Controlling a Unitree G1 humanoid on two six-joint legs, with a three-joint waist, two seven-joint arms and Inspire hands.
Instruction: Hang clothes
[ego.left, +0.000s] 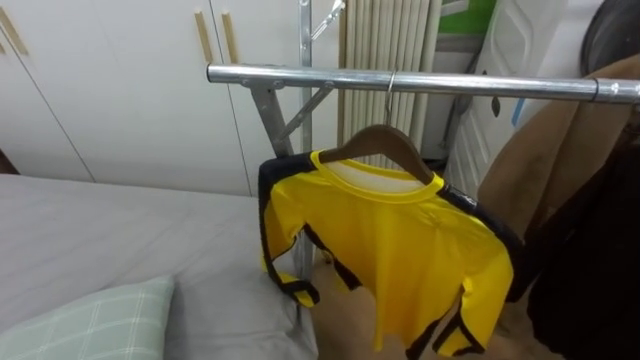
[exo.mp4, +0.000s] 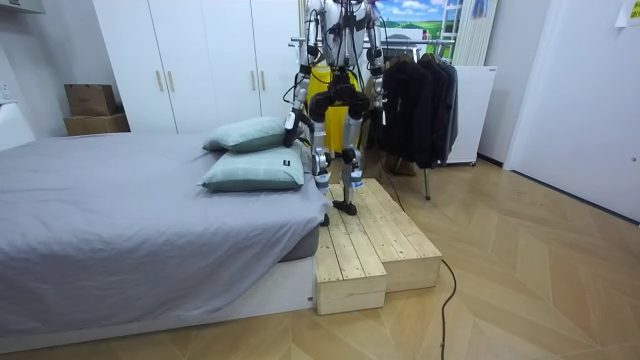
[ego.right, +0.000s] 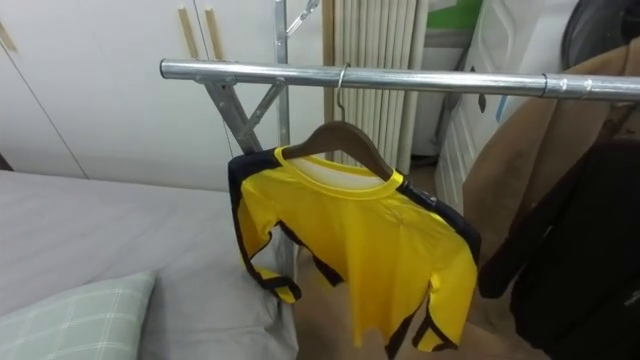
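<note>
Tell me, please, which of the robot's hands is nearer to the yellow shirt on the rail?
Left, probably. The left hand hangs low at the robot's side, below the yellow shirt and apart from it; the right hand cannot be made out against the dark coats.

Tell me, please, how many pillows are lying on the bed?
2. The front pillow lies at the edge of the bed, beside the robot. The rear pillow sits just behind it, toward the wardrobe. None appears hidden.
</note>
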